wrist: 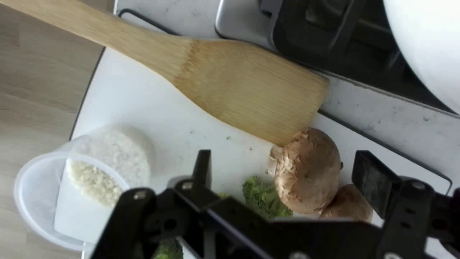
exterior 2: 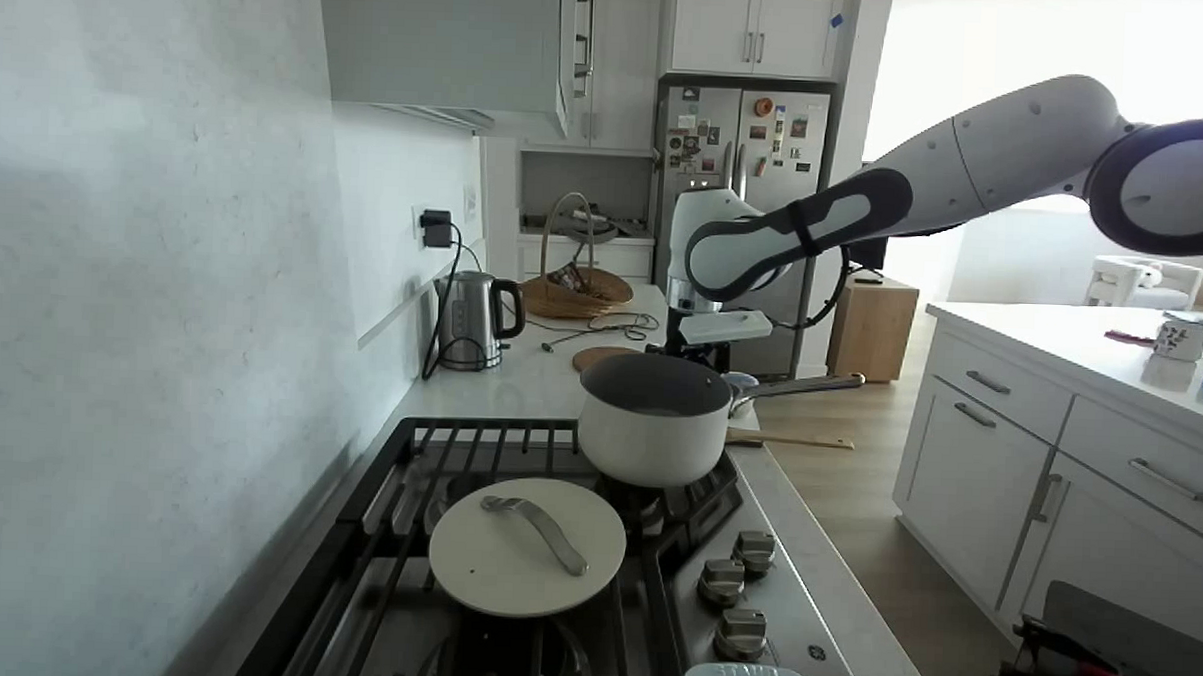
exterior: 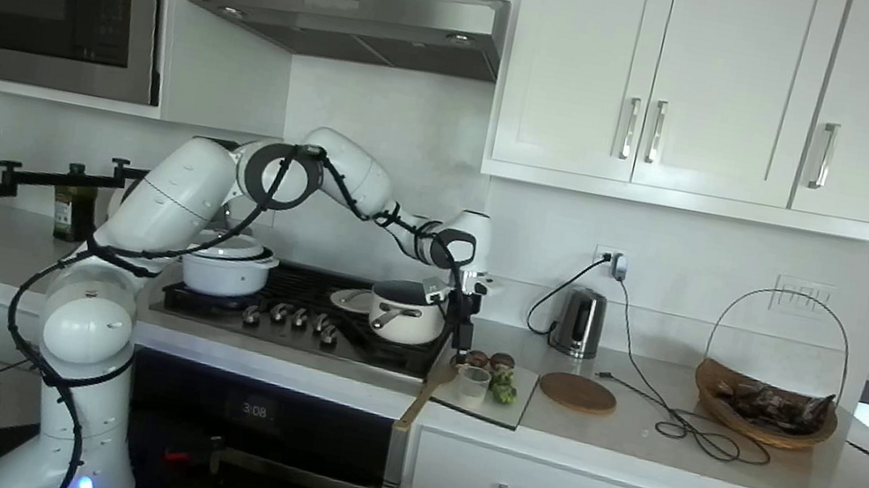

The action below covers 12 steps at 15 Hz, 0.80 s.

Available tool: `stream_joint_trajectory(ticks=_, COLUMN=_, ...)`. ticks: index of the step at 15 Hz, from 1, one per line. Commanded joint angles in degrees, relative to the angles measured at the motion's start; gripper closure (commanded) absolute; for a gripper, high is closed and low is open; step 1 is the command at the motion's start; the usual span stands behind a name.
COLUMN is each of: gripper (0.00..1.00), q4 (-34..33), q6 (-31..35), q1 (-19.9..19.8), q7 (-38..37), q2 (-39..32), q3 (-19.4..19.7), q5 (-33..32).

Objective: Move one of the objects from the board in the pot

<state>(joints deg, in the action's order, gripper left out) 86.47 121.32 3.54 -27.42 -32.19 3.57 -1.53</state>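
The white board [exterior: 472, 409] lies right of the stove, also visible in the wrist view [wrist: 122, 93]. It bears a brown mushroom [wrist: 309, 172], a second mushroom [wrist: 348, 205] partly hidden by my gripper, broccoli [wrist: 264, 198] and a clear cup of rice [wrist: 111, 154]. My gripper [wrist: 285, 163] is open and points down over the board, also seen in an exterior view [exterior: 462, 343]. The larger mushroom shows between its fingers, with a gap on both sides. The white pot [exterior: 404, 324] stands uncovered on the stove, also seen in an exterior view [exterior 2: 653, 450].
A wooden spatula [wrist: 233, 82] lies across the board's edge beside the mushroom. The pot's lid [exterior 2: 494, 564] rests on the stove grate. A kettle [exterior: 580, 323], a round brown mat [exterior: 578, 393], a loose cable and a wicker basket [exterior: 760, 427] stand farther along the counter.
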Motion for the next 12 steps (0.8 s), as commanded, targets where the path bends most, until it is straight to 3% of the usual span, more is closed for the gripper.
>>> stream_joint_trajectory(ticks=1, gripper=0.03, q4=-2.4, q6=-1.4, q1=0.3, q7=-0.1, q2=-1.1, q3=0.2, q5=1.0)
stream_joint_trajectory(ticks=3, gripper=0.07, q4=-2.6, q6=-1.4, q1=0.3, q7=-0.1, q2=-1.3, q3=0.2, q5=1.1)
stream_joint_trajectory(ticks=6, gripper=0.28, q4=-2.7, q6=-1.4, q1=0.3, q7=-0.1, q2=-1.3, q3=0.2, q5=1.1)
stream_joint_trajectory(ticks=9, gripper=0.37, q4=-3.0, q6=-1.3, q1=0.3, q7=-0.2, q2=-1.4, q3=0.2, q5=1.2)
stream_joint_trajectory(ticks=12, gripper=0.27, q4=-3.2, q6=-1.3, q1=0.3, q7=-0.2, q2=-1.6, q3=0.1, q5=1.3)
